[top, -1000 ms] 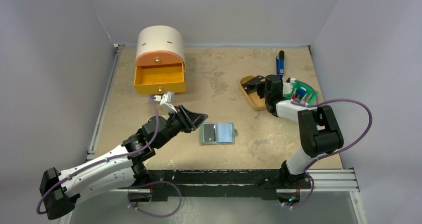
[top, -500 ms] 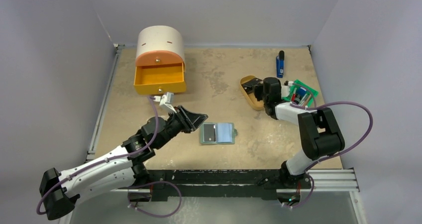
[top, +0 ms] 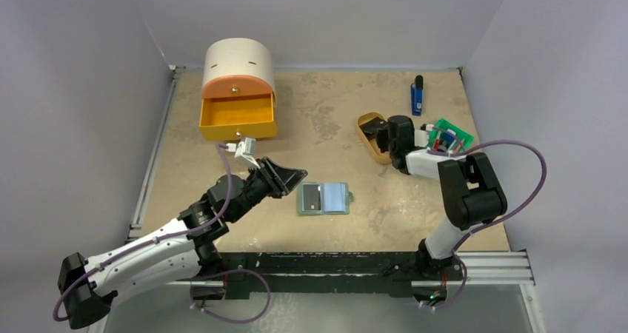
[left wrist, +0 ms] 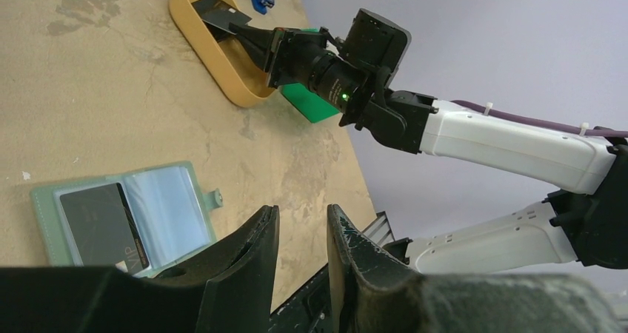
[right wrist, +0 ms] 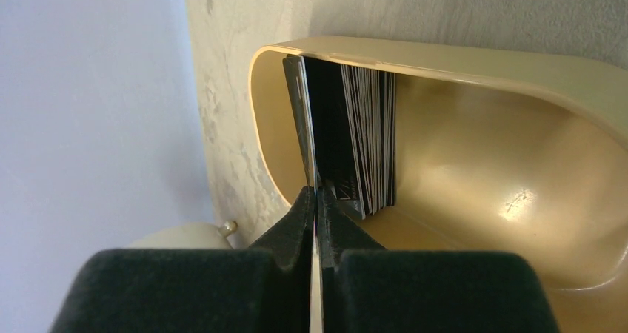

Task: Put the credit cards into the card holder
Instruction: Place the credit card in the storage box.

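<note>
The card holder point(top: 324, 198) lies open flat on the table, with one black credit card point(top: 312, 197) in its left pocket, also visible in the left wrist view point(left wrist: 98, 222). My left gripper point(top: 294, 176) hovers just left of the holder, jaws apart with nothing between them point(left wrist: 302, 216). My right gripper point(top: 377, 135) reaches into the tan tray point(top: 364, 142) and is shut on the edge of one black credit card point(right wrist: 299, 118). That card stands beside a stack of several more credit cards point(right wrist: 366, 137).
A cream and orange drawer box point(top: 238, 89) with its yellow drawer open stands at the back left. A blue-and-black stick point(top: 417, 95) lies at the back right. A green bin point(top: 453, 135) sits right of the tray, behind my right wrist.
My right wrist has moved slightly lower over the tray, still shut on the card. The left arm has barely moved.
</note>
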Robot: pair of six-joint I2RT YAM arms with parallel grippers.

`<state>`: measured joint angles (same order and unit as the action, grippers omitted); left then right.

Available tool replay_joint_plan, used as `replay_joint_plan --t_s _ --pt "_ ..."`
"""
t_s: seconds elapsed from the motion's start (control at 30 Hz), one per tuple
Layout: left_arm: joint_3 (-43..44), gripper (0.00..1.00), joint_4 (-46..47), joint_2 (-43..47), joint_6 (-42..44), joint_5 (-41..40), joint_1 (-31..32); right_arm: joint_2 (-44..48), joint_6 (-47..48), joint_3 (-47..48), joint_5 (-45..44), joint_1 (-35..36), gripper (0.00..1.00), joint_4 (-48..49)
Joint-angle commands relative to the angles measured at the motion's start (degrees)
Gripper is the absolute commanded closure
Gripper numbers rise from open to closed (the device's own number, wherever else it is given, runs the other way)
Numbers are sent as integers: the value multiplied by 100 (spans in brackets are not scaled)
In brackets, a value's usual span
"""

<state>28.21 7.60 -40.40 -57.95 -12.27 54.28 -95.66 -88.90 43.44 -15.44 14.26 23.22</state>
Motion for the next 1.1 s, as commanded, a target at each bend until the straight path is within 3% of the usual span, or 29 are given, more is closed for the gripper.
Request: replay_joint_plan --t_s 0.0,0.17,0.4,1.07 --pt "86 71 96 -83 30 -57 -23 -52 4 192 -43 -11 95 -129" --pt "153 71 119 -248 72 -38 -20 59 235 323 72 -11 65 -528" --pt "159 71 179 -391 75 -4 -23 135 520 392 199 -54 50 -1073" --pt "158 71 -48 -321 79 -100 -13 -619 848 1122 508 -270 48 -1621"
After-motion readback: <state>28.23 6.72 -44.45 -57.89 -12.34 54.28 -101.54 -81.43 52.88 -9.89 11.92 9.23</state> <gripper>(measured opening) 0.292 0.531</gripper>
